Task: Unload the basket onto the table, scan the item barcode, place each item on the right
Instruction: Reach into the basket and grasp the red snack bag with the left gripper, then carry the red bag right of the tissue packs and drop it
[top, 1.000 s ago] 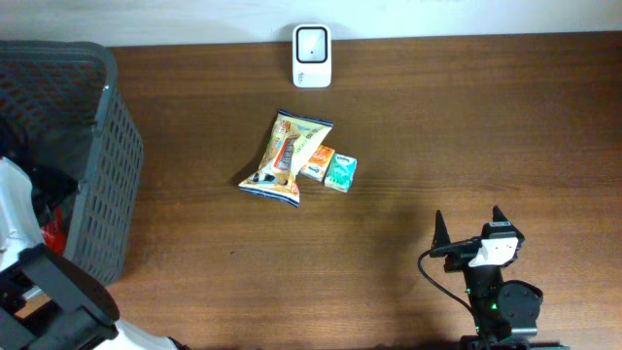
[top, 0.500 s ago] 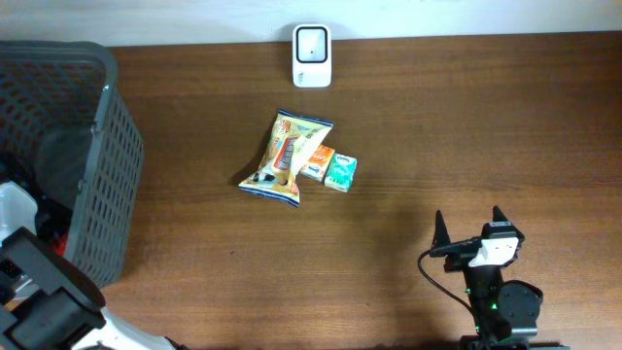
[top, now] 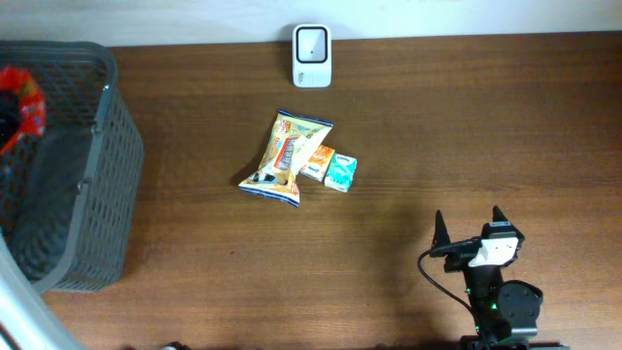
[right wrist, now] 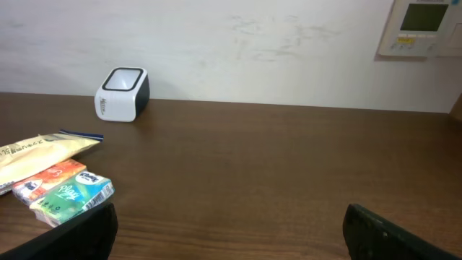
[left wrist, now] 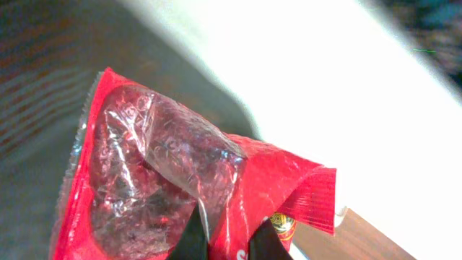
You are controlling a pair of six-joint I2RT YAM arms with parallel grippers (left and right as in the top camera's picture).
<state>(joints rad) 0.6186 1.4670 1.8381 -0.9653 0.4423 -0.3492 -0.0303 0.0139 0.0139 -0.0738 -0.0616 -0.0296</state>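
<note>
Showing unreadable print, red packet sits clamped in left tool.

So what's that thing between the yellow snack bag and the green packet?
A small orange packet lies between the yellow snack bag and the green packet. You can see it in the overhead and right wrist views.

A red packet with a crinkled clear window is up in the air at the far left, its lower edge pinched by the left gripper. The white barcode scanner stands at the far side, near the middle, window facing up
</note>
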